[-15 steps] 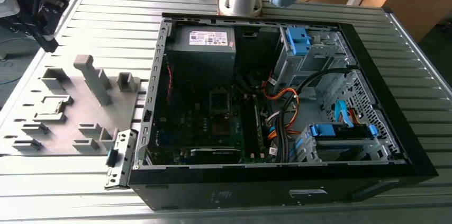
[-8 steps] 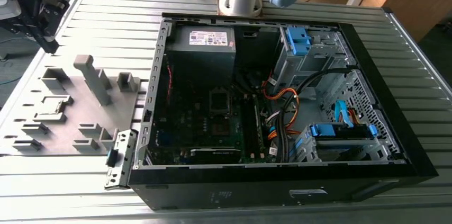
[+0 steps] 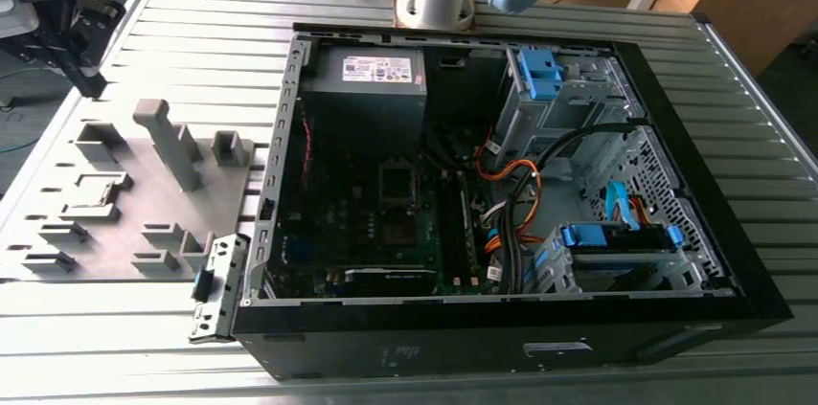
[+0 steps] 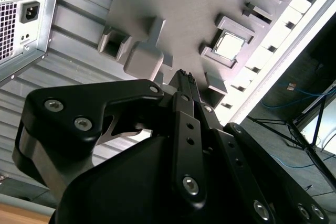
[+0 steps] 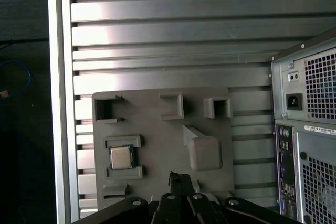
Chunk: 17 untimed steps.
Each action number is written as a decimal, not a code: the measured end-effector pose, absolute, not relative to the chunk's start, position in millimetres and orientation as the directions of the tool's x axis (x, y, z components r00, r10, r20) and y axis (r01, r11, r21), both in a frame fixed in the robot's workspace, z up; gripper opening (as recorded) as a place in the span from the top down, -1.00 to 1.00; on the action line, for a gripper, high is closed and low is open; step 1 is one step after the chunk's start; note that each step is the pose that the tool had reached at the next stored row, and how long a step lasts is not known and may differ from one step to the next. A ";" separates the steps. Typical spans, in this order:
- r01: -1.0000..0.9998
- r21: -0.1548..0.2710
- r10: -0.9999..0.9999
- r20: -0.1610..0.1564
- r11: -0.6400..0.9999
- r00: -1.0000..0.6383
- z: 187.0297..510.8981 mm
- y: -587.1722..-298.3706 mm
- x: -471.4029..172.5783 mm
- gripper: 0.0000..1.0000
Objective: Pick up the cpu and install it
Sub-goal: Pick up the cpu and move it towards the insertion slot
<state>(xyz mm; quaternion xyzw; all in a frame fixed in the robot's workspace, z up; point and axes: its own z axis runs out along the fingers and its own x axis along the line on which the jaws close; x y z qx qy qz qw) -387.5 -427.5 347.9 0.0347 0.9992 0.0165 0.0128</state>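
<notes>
Currently the cpu [image 5: 121, 157] is seen lying flat, silvery top upward, in a framed recess of the grey fixture plate [image 5: 163, 129], untouched. The gripper [image 5: 181, 178] is held near the plate's edge, close by a raised grey block [image 5: 202, 148] and apart from the chip; its jaws are drawn together, with nothing clamped between them. The plate is laid on a slatted metal table [image 5: 157, 24], and in the exterior view the opened computer case [image 3: 447, 338] is found at the plate's side, toward the exterior view's right
</notes>
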 end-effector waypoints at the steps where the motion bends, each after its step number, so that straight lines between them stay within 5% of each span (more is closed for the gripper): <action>1: 0.069 0.034 0.070 -0.025 0.997 -0.997 347.2 -427.5 -388.2 0.79; 17: 0.069 0.034 0.070 -0.024 0.997 -0.997 334.0 -427.5 -402.1 0.79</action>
